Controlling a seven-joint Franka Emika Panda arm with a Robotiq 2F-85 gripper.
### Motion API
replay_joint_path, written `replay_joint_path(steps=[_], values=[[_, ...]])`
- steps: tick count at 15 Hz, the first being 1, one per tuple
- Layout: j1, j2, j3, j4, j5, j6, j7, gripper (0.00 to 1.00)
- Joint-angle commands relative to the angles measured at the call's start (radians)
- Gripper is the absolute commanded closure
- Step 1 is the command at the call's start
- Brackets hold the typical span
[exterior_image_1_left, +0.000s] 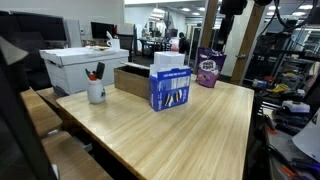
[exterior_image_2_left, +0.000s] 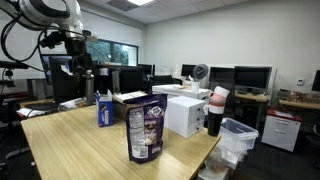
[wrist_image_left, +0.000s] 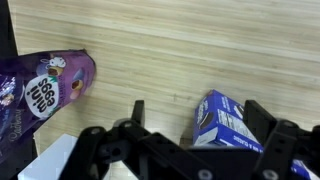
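Observation:
My gripper (wrist_image_left: 200, 118) is open and empty, held high above a light wooden table (wrist_image_left: 190, 50). In the wrist view a blue snack box (wrist_image_left: 225, 122) shows far below between the two fingers, and a purple snack bag (wrist_image_left: 45, 90) lies to the left. In both exterior views the blue box (exterior_image_1_left: 170, 88) (exterior_image_2_left: 106, 110) and the purple bag (exterior_image_1_left: 208, 70) (exterior_image_2_left: 145, 130) stand upright on the table. The gripper (exterior_image_2_left: 84, 62) hangs well above them and touches nothing; it also shows at the top edge of an exterior view (exterior_image_1_left: 232, 8).
A white mug with pens (exterior_image_1_left: 96, 92), a low cardboard box (exterior_image_1_left: 130, 80) and a white carton (exterior_image_1_left: 80, 65) stand at one end of the table. A white box (exterior_image_2_left: 185, 115) and a dark cup (exterior_image_2_left: 215, 112) sit near an edge. Desks, monitors and chairs surround the table.

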Motion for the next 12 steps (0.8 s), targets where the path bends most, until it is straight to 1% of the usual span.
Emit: replay_joint_path(steps=[1, 2, 3, 5, 12], values=[[-0.01, 0.084, 0.047, 0.081, -0.053, -0.047, 0.115, 0.0], [-0.009, 0.102, 0.053, 0.096, -0.062, -0.052, 0.141, 0.0], [0.011, 0.051, 0.022, 0.048, -0.038, -0.018, 0.087, 0.0], [0.013, 0.067, 0.024, 0.058, -0.04, -0.019, 0.096, 0.0], [0.012, 0.065, 0.019, 0.058, -0.039, -0.019, 0.095, 0.0]])
